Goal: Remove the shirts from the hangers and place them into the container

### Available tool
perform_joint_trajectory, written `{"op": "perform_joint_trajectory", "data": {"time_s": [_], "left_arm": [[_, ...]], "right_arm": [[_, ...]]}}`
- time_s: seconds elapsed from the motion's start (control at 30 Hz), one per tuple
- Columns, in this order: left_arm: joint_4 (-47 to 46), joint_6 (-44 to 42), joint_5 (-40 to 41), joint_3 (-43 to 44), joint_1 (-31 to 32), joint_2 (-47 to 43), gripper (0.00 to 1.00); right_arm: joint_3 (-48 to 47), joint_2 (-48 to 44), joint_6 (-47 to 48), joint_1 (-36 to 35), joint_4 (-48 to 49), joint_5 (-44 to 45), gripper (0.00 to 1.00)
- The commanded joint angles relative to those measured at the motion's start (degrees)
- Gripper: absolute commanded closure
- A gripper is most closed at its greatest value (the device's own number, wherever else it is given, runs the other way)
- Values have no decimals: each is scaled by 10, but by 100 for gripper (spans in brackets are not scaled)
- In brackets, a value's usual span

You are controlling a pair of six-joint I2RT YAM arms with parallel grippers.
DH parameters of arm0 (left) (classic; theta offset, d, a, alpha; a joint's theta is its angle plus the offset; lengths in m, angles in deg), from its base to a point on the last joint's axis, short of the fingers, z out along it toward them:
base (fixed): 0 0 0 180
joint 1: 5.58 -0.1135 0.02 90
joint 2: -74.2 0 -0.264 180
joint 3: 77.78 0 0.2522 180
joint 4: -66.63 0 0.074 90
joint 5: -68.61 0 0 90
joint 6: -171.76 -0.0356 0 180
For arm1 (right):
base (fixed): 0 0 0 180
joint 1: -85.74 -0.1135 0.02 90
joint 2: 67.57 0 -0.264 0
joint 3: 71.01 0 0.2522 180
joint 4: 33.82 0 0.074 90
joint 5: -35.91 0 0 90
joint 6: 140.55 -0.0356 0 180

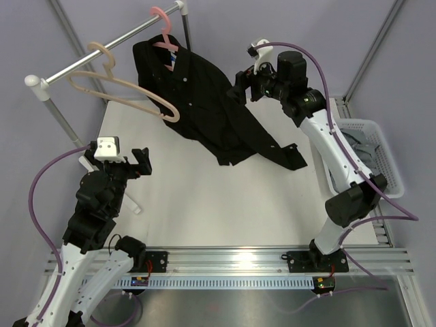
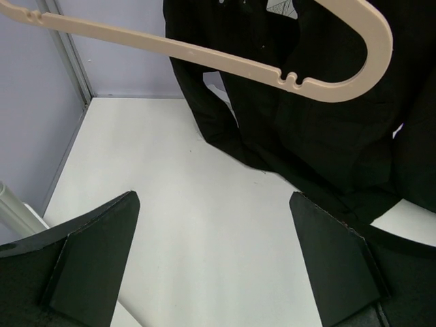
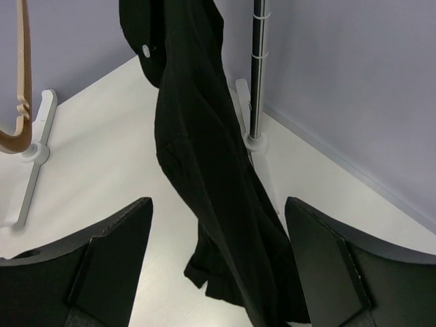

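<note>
The black shirt (image 1: pixel 204 102) hung from the pink hanger (image 1: pixel 163 30), whose hook sat over the clothes rail (image 1: pixel 102 51) near its right end. The cloth fell away from the rail toward the arms, and its hem and one sleeve lay spread on the white table (image 1: pixel 225 211). The beige hanger (image 1: pixel 122 88) hung bare from the rail, left of the pink one, its curved end just in front of the black shirt. The grey shirt (image 1: pixel 357 146) lay bunched inside the white basket (image 1: pixel 390 163), well to the right of the rail, at the table's right edge. The right gripper (image 1: pixel 240 87) was raised just right of the black shirt, nearer the arms than the rail's right end. Its jaws were spread wide, and in its wrist view the shirt hung between the fingers. The left gripper (image 1: pixel 142 163) was well in front of the rail's left end, above the table, jaws fully apart and empty.
</note>
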Motion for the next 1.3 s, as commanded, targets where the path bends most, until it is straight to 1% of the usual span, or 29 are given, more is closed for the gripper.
{"op": "perform_joint_trajectory", "data": {"time_s": [0.0,0.1,0.27,0.5,0.6,0.8,0.83,0.93,1.07,1.1,1.17,1.2,1.27], "left_arm": [[-26,-10,12,-3,-1,-2,1],[-25,-12,14,-3,-2,-1,1],[-25,-13,21,-3,-2,1,1],[-25,-14,21,-4,-2,5,1],[-26,-14,21,-5,-2,6,1],[-25,-14,23,-4,-2,6,1],[-25,-14,23,-5,-2,6,1],[-25,-14,24,-5,-2,7,1],[-25,-14,24,-5,-2,6,1],[-25,-14,24,-4,-2,6,1],[-25,-15,24,-4,-2,6,1],[-25,-15,24,-4,-2,6,1],[-25,-15,23,-4,-2,4,1]], "right_arm": [[-47,29,40,-11,18,-54,13],[-65,52,42,-18,31,-73,15],[-130,97,44,-27,25,-83,17],[-225,171,37,-32,13,-85,23],[-263,194,31,-33,9,-86,27],[-301,223,30,-37,2,-87,39],[-304,226,29,-37,2,-87,39],[-331,242,28,-40,-7,-85,48],[-348,250,30,-44,-8,-86,67],[-350,249,29,-46,-5,-86,79],[-356,245,31,-48,-4,-86,90],[-361,242,31,-49,-4,-85,100],[-360,230,31,-50,-1,-86,100]]}}
